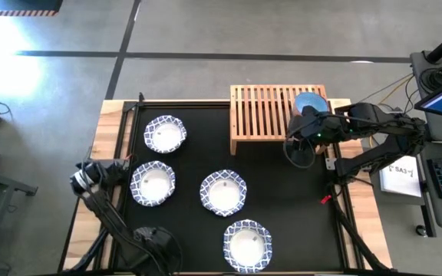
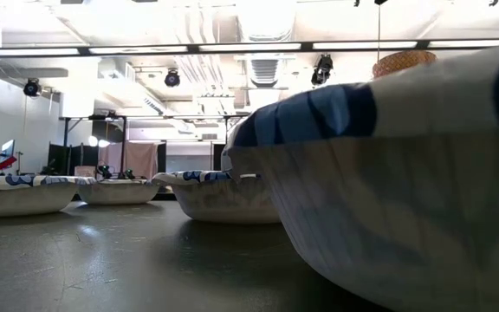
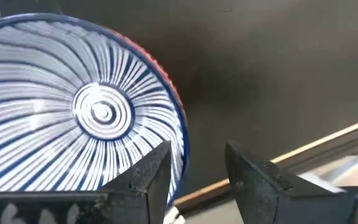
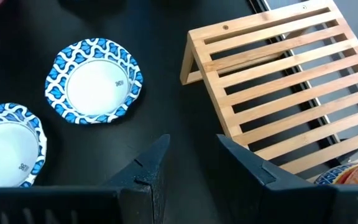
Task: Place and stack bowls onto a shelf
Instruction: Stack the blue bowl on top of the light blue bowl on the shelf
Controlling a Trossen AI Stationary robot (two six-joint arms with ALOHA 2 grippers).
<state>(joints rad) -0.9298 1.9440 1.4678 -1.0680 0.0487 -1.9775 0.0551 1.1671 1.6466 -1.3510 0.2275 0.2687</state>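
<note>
Bowls are mostly still down on the black mat: four white ones with blue-patterned rims sit apart from each other, one at the far left [image 1: 165,133], one nearer the left edge [image 1: 153,185], one in the middle [image 1: 223,192] and one at the near edge [image 1: 247,244]. None of them is stacked yet. Only one small light-blue bowl [image 1: 310,102] shows on the shelf [image 1: 261,117], at its right end, with something orange-patterned [image 4: 353,172] peeking beside the slats in the right wrist view; I cannot tell whether that is a second bowl beneath it or next to it.

By my reckoning the job is barely begun: the big bowls all wait to be lifted onto the light-wood rack, and most of its slatted top is bare.

The right gripper [image 4: 191,158] hangs just in front of the shelf's right end, its fingers parted with nothing between them. The left gripper [image 3: 199,168] sits low at the table's left side, fingers also spread and holding nothing, right beside a small bowl with fine blue radiating stripes and a red outside [image 3: 86,112]. That bowl looks to be the next candidate for a pick.
</note>
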